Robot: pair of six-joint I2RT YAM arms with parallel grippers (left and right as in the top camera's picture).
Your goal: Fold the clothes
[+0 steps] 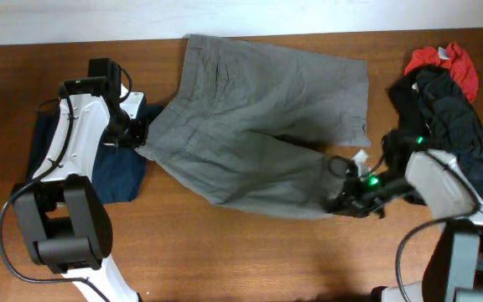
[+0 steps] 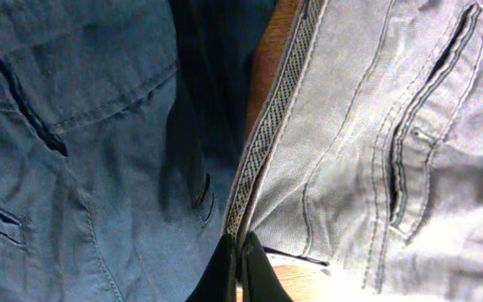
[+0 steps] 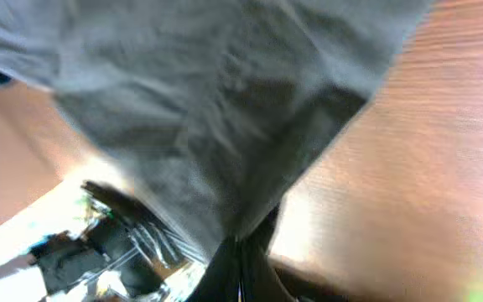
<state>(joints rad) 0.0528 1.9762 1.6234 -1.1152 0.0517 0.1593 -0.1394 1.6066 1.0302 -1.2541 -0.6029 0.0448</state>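
Grey woven shorts (image 1: 258, 126) lie rumpled on glossy wooden table (image 1: 267, 260).

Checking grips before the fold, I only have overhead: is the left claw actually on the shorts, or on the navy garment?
Observer: Left wrist view shows the left claw shut on the waistband edge of the grey shorts. The navy garment lies just beside it.
Operator: And the right claw?
Observer: Right wrist view shows the right claw shut on a corner of the shorts' fabric, with bare table next to it.

Free tabletop (image 1: 250, 260) before shorts (image 1: 258, 126); pile (image 1: 447, 101) right
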